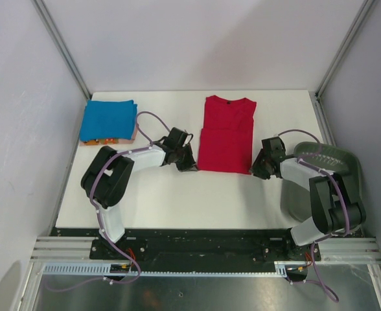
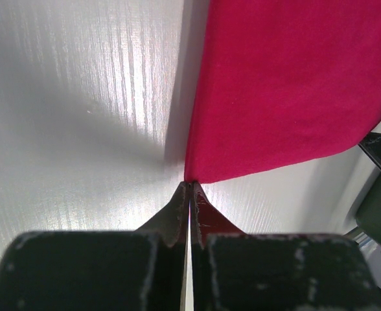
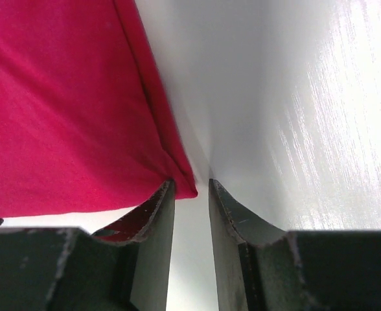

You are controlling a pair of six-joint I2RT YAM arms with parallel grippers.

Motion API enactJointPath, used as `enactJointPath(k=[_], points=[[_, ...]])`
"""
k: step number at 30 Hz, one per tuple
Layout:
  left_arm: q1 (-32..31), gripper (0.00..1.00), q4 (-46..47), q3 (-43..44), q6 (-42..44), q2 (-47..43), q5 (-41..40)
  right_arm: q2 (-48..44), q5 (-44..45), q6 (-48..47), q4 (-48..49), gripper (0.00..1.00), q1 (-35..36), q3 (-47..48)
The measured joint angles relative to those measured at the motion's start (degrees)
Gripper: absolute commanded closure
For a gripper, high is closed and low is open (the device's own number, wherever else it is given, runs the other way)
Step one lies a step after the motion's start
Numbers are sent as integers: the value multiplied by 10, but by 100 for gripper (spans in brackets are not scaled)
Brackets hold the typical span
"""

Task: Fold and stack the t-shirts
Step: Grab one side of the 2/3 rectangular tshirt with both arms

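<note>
Red t-shirt (image 1: pixel 226 133), blue t-shirt (image 1: pixel 109 118), orange t-shirt (image 1: pixel 103 140): one each.

bare counter (image 1: pixel 171 201) runs wide between the blue tee (image 1: pixel 109 120) stack in the far left corner and the red tee (image 1: pixel 227 135) in the middle, and along the near edge. the left gripper (image 1: pixel 191 166) and right gripper (image 1: pixel 258 170) flank the red tee's near corners. the bin (image 1: pixel 330 155) crowds the right arm, and walls close both sides.
</note>
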Motion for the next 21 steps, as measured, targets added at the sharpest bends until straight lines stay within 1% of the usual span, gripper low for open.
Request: enactJointPath(k=[11,13,18,21], points=[[0,100,0,0,0,0,0,12,11,0,17,74,4,0],[0,100,0,-1,0,0,0,16,10,1,22,79,5,1],[0,100,1,-5,0,0,0,24,11,1,35,97,6,2],[0,100,1,-6,0,0,0,25,11,1,35,100,6,2]])
